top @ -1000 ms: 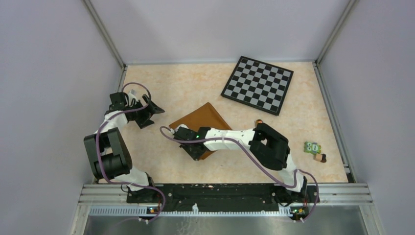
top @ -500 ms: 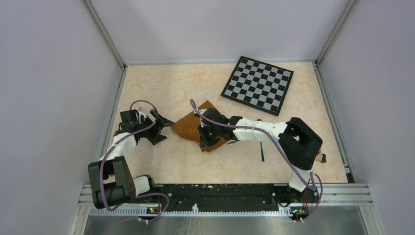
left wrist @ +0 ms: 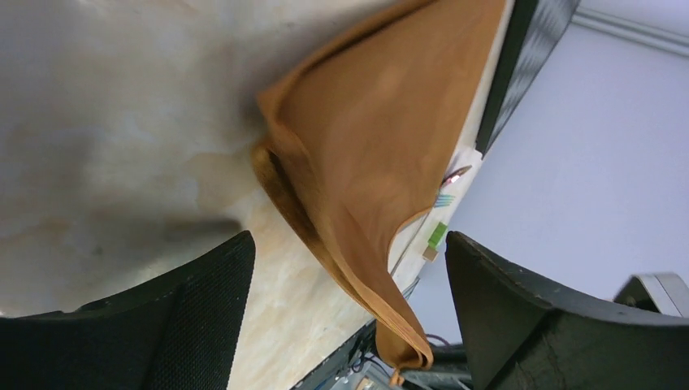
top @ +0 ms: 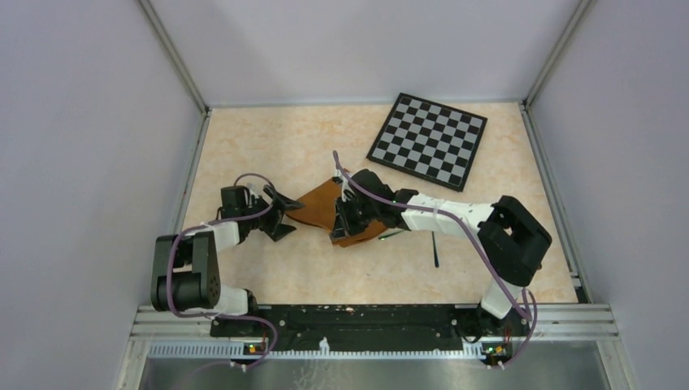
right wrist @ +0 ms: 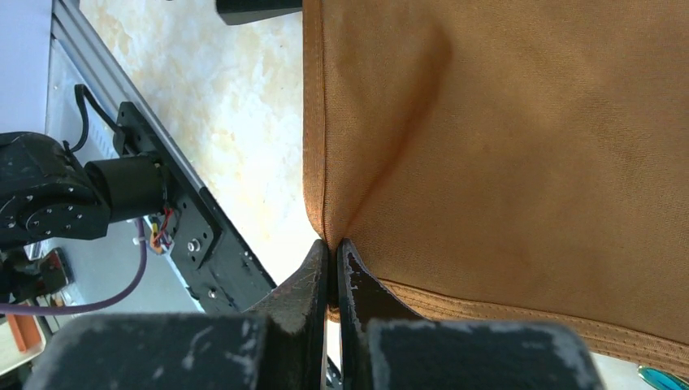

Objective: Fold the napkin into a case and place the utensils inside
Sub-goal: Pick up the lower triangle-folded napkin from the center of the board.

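Note:
The rust-brown napkin [top: 318,203] lies mid-table, partly lifted and doubled over itself. My right gripper [top: 342,218] is shut on its hemmed edge [right wrist: 422,138], with the jaws pressed together [right wrist: 333,248] and the cloth held above the table. My left gripper [top: 287,218] is open at the napkin's left corner. The raised fold [left wrist: 382,162] hangs between its fingers [left wrist: 187,309] without being pinched. One slim dark utensil [top: 435,253] lies right of the napkin. Another thin piece [top: 393,236] pokes out below the right arm. No finished case shows.
The black-and-grey checkered board [top: 428,140] lies at the back right. The right arm's elbow [top: 513,240] hangs over the right side of the table. The metal rail [top: 366,318] runs along the near edge, and walls close in the other sides.
My right gripper has carried the napkin's edge up and away from the near side, doubling the cloth over. My left arm has swung right to the napkin's left corner. A utensil has come into view.

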`<action>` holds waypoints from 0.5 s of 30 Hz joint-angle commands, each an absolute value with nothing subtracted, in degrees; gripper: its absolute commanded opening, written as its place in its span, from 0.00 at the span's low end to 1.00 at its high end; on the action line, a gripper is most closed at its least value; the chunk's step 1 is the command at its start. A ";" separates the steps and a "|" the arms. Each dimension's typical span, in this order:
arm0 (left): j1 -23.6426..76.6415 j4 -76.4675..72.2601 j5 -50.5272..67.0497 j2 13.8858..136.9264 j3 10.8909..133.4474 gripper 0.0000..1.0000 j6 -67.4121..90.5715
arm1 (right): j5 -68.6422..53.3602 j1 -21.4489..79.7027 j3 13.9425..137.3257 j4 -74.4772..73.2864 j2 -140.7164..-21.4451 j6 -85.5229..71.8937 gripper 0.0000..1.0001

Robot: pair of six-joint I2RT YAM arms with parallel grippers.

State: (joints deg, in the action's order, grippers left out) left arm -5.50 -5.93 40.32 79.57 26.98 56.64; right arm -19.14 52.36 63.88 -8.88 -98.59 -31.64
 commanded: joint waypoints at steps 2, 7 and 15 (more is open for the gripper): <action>-5.13 -12.87 36.59 84.42 28.19 0.88 58.45 | -21.09 51.30 62.90 -5.34 -94.27 -31.87 0.00; -4.91 -18.29 35.83 87.08 27.50 0.79 60.10 | -21.49 50.89 62.43 -4.60 -93.99 -31.75 0.00; -4.84 -16.25 34.50 89.51 30.03 0.56 57.32 | -21.81 50.91 61.38 -3.81 -94.57 -31.04 0.00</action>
